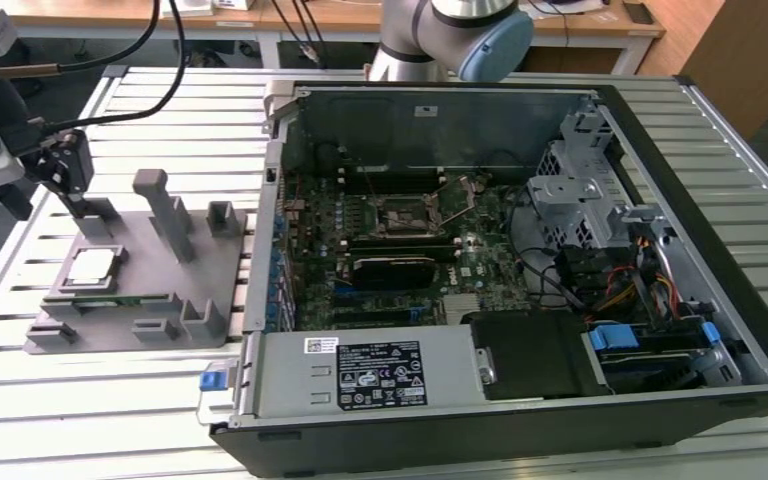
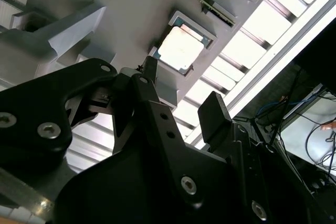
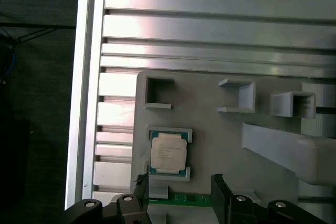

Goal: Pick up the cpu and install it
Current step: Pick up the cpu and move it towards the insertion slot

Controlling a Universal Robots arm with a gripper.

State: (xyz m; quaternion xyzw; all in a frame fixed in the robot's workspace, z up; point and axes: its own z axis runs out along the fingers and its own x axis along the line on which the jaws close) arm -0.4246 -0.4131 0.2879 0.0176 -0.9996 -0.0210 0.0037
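The cpu [image 1: 95,268] is a small square chip with a silvery-white top. It lies flat in a recess of the grey fixture block [image 1: 157,300] at the exterior view's left. My gripper [image 1: 67,180] hangs above and a little behind it, open, holding nothing. In both wrist views the cpu [image 2: 180,50] [image 3: 168,152] lies beyond the two black fingers [image 2: 212,109] [image 3: 220,184], apart from them. The gripper [image 3: 180,184] sits roughly in line with the chip. The black socket frame [image 1: 404,213] sits on the motherboard inside the open computer case.
The open computer case [image 1: 704,150] fills the middle and the exterior view's right, with drive cages, cables and a power supply [image 1: 357,375]. Upright grey posts [image 1: 164,210] rise from the fixture block near the gripper. Everything rests on a slatted aluminium table [image 1: 91,400].
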